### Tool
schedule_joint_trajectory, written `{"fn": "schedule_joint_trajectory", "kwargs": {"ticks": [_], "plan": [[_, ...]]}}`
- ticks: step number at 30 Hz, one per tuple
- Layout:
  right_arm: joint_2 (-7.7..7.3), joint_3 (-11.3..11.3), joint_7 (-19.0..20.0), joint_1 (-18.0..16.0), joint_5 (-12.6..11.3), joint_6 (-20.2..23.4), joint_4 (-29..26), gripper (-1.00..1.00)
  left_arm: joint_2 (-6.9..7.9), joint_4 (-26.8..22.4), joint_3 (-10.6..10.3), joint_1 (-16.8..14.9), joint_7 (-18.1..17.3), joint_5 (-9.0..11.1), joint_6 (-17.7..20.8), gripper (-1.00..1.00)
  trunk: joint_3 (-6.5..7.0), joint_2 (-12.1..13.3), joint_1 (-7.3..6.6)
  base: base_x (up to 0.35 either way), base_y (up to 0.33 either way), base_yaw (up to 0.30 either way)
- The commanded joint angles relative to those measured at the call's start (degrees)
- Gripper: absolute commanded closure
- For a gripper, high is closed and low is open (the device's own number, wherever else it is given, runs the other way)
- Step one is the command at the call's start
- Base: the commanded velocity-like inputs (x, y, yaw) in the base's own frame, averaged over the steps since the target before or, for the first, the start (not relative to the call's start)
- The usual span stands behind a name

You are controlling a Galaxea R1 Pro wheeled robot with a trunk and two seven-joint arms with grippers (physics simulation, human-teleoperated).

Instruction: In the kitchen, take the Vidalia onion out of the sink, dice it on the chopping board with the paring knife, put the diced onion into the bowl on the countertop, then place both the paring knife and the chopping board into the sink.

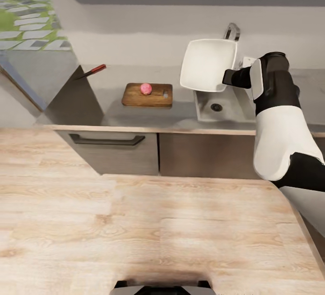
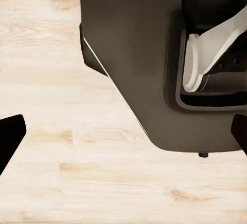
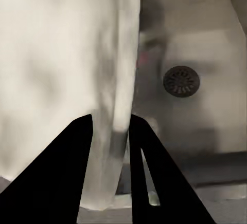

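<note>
The right pincer (image 3: 110, 126) grips the bowl's (image 1: 207, 64) rim, tilted above the sink (image 1: 225, 110).

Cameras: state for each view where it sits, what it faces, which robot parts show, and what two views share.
Head view: high up, facing down at the countertop; right arm holds the bowl above the sink.
Left wrist view: faces wood floor and the robot's dark base.
Right wrist view: right gripper pinches the bowl's rim over the drain.
Shared: bowl, sink.
</note>
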Motion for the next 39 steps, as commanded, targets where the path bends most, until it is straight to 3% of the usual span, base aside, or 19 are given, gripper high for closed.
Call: {"fn": "schedule_joint_trajectory", "kwargs": {"ticks": [1,16,32,39], "plan": [[0.09,-0.3,0.3,-0.1,0.4,0.2,0.0,1.0,0.04,-0.1,-0.5,0.0,0.2,0.5,-0.1,-1.0,-0.01,-0.1,0.01,-0.259,0.196,0.219],[-0.09,-0.5,0.3,-0.1,-0.1,0.7,-0.5,1.0,0.04,-0.1,-0.5,0.0,0.2,0.5,-0.1,-1.0,0.7,-0.1,0.01,-0.059,0.226,0.169],[-1.04,-0.9,0.4,-0.1,-8.2,1.9,-0.8,1.0,0.04,-0.1,-0.5,0.0,0.1,0.5,-0.1,-1.0,0.72,-0.1,0.01,0.0,0.276,0.005],[-0.79,-0.8,0.4,-0.1,-8.6,1.9,-0.7,1.0,0.05,-0.1,-0.5,0.0,0.1,0.5,-0.1,-1.0,0.72,-0.1,0.01,0.0,0.275,0.0]]}}
